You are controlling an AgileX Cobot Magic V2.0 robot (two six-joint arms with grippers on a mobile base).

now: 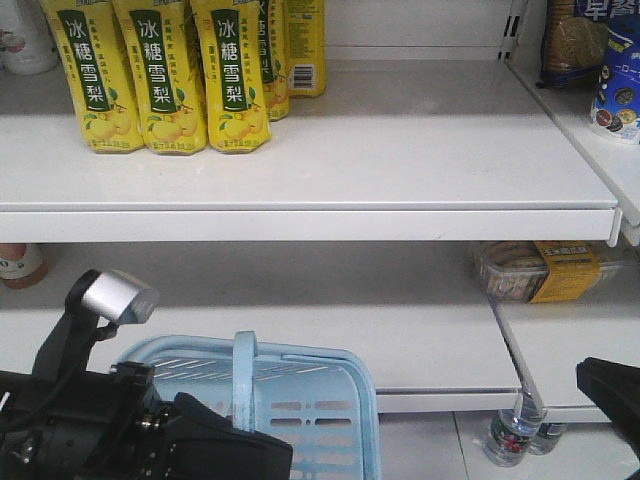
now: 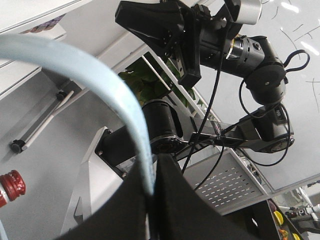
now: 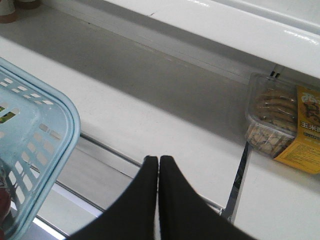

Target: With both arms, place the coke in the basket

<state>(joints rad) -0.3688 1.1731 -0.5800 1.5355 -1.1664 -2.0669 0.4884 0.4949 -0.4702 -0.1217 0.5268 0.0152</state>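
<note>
The light blue basket (image 1: 300, 400) hangs low in front of the bottom shelf, its strap handle (image 1: 245, 375) standing upright. My left gripper (image 2: 152, 187) is shut on that handle (image 2: 100, 80), which arcs up and to the left in the left wrist view. The coke shows as a red cap (image 2: 11, 184) at that view's left edge; part of the bottle's dark red body shows in the basket at the right wrist view's left edge. My right gripper (image 3: 158, 159) is shut with nothing in it, to the right of the basket's corner (image 3: 47, 130) and apart from it. It appears as a black shape (image 1: 608, 388) at the front view's right edge.
Yellow pear-drink bottles (image 1: 160, 80) stand on the upper shelf and snack packs (image 1: 600, 60) at top right. A clear biscuit tub with a yellow label (image 3: 280, 125) sits on the lower shelf. Water bottles (image 1: 510, 435) stand on the floor at right. The shelf edge (image 1: 440, 400) runs behind the basket.
</note>
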